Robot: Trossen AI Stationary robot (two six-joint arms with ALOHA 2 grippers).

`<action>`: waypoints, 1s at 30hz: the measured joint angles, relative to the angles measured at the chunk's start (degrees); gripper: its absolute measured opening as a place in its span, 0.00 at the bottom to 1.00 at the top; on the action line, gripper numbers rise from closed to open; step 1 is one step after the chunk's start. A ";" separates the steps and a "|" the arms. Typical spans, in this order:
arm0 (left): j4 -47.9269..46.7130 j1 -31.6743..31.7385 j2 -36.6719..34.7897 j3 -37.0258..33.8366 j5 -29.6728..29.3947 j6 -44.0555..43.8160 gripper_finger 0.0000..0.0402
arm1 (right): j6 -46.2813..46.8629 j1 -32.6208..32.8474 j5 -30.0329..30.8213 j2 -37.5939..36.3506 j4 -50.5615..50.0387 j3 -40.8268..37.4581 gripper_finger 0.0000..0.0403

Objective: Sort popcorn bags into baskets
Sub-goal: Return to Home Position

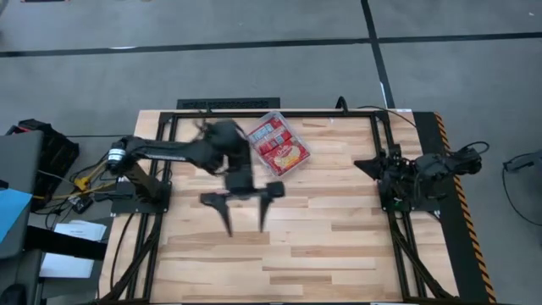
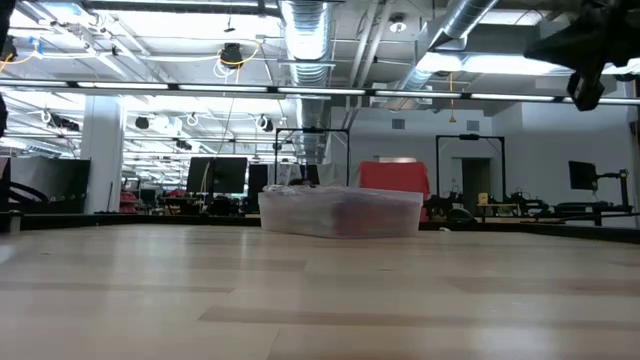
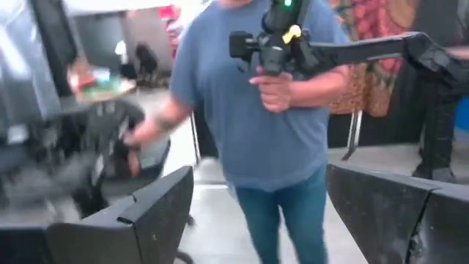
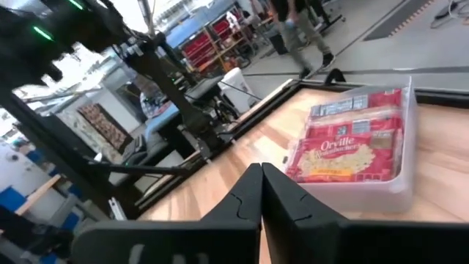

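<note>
The clear plastic basket stands on the far middle of the table and also shows in the low view. Several red popcorn bags lie flat in it, their labels up. My left gripper is open wide and empty. It is raised over the table's middle, just near of the basket, and points toward the near edge. In its wrist view its fingers frame the room beyond the near edge. My right gripper waits at the right side, shut, pointing toward the basket.
A person in a blue shirt stands at the near side of the table holding a hand-held controller. Black frame rails run along the table's edges. Bare wood lies between the basket and the near edge.
</note>
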 joint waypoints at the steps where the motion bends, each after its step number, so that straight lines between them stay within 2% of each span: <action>1: 1.02 -0.10 -0.75 1.91 0.87 -0.78 0.75 | 0.00 -0.02 0.03 -0.04 0.18 -0.23 0.07; 5: 3.96 -0.28 -8.42 4.62 4.79 -0.98 0.75 | -0.40 0.00 -0.01 -0.04 0.94 -0.59 0.09; 8: -3.88 -3.43 -18.48 0.55 0.45 5.99 0.75 | -0.68 -0.01 -0.01 -0.04 1.06 -0.59 0.10; 9: -9.65 -5.01 -21.95 -1.63 -3.35 10.05 0.75 | -0.90 0.00 0.13 -0.04 0.97 -0.59 0.10; 10: -16.54 -6.91 -25.71 -4.02 -10.09 14.21 0.75 | -1.09 -0.07 0.36 -0.04 0.66 -0.59 0.10; 11: -23.69 -9.65 -29.72 -6.42 -19.16 17.60 0.75 | -1.11 -0.13 0.67 -0.04 0.48 -0.59 0.09; 12: -27.61 -13.39 -33.01 -9.03 -30.69 19.39 0.75 | -1.08 -0.13 0.98 -0.04 0.08 -0.56 0.09; 14: -26.71 -22.40 -38.45 -14.45 -50.89 20.63 0.75 | -1.04 -0.13 1.07 -0.06 -1.10 -0.56 0.09; 16: -24.12 -31.43 -43.73 -20.90 -62.97 22.68 0.75 | -0.46 -0.13 1.19 -0.06 -2.23 -0.51 0.08; 19: -20.77 -39.92 -52.56 -30.99 -74.52 23.32 0.75 | 7.47 -0.15 2.97 -0.04 -3.97 -0.54 0.06; 22: -14.56 -43.37 -61.90 -42.87 -83.19 20.61 0.75 | 5.65 -0.17 4.73 -0.20 -1.71 -0.26 0.04; 26: -11.31 -44.66 -78.17 -55.13 -86.62 18.64 0.75 | 0.87 -0.83 6.46 -0.28 -0.59 3.50 0.04; 30: -11.51 -44.64 -92.55 -65.45 -94.19 15.67 0.75 | -5.83 -1.64 5.68 -0.28 0.08 8.90 0.06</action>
